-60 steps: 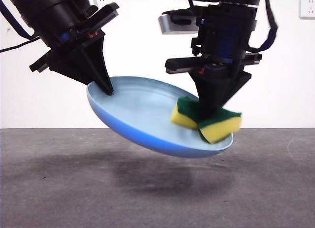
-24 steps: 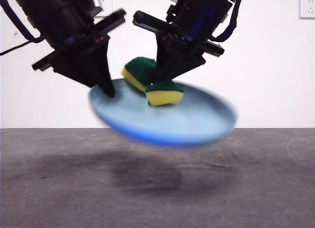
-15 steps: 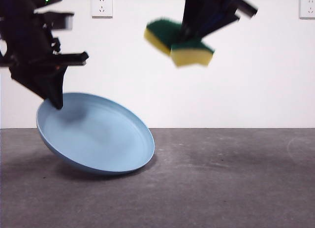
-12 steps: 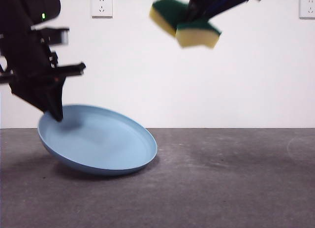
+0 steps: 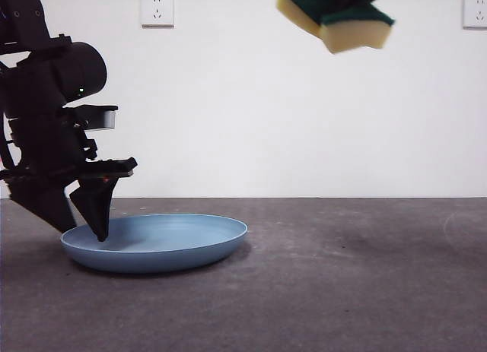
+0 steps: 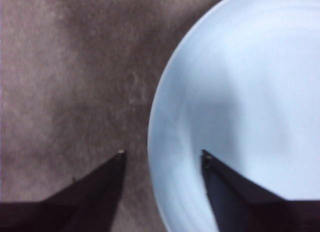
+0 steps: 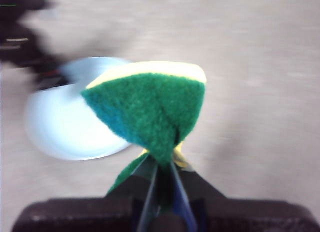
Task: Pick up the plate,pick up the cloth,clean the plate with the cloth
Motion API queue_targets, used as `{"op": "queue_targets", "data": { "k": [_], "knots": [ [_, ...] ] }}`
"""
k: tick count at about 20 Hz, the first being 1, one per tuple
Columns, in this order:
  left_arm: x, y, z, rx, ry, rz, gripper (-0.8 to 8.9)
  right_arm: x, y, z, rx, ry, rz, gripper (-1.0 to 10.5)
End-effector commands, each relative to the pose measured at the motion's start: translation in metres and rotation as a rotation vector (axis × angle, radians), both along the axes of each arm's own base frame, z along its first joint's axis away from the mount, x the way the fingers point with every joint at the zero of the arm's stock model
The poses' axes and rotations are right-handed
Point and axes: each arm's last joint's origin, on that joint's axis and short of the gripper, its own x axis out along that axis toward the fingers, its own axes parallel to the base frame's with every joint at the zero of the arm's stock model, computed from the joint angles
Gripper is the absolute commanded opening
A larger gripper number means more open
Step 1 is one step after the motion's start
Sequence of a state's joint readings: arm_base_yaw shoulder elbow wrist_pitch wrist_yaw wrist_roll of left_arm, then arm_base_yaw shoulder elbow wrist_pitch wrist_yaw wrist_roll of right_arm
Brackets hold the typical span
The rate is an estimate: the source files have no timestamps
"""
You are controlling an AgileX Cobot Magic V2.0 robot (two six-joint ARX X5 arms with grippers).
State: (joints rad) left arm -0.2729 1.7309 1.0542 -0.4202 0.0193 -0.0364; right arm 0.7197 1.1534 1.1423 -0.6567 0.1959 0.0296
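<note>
Light-blue plate [image 5: 156, 242]; cloth [image 5: 338, 14] yellow with dark-green top.

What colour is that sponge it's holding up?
The sponge is yellow foam with a dark green top, clearest in the right wrist view.

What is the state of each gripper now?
Left gripper: open, jaws astride the plate rim.
Right gripper: shut on the sponge, raised high.

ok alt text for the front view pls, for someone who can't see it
A light-blue plate lies flat on a dark grey table, with the left gripper straddling its rim, jaws open. At the top edge, the right gripper holds a yellow-and-green sponge high in front of a white wall.
</note>
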Motion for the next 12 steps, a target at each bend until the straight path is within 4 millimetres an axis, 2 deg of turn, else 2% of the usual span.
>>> {"op": "queue_targets", "data": {
  "k": [1,3,6,9,12],
  "knots": [
    [-0.008,-0.001,0.017,-0.059,-0.021,0.013,3.45,0.012,0.005,-0.011,-0.046,-0.004,-0.067,-0.1],
    [-0.018,-0.005,0.041,-0.114,-0.079,-0.009,3.45,0.025,0.007,-0.019,-0.042,0.015,-0.104,-0.1],
    [-0.044,-0.009,0.089,-0.198,-0.214,-0.055,3.45,0.055,0.011,-0.049,-0.053,0.124,-0.169,-0.1],
    [-0.083,-0.008,0.133,-0.27,-0.324,-0.107,3.45,0.086,0.01,-0.09,-0.011,0.335,-0.154,-0.1],
    [-0.125,-0.002,0.165,-0.329,-0.402,-0.15,3.45,0.109,0.009,-0.13,-0.028,0.462,-0.188,0.1]
  ]
}}
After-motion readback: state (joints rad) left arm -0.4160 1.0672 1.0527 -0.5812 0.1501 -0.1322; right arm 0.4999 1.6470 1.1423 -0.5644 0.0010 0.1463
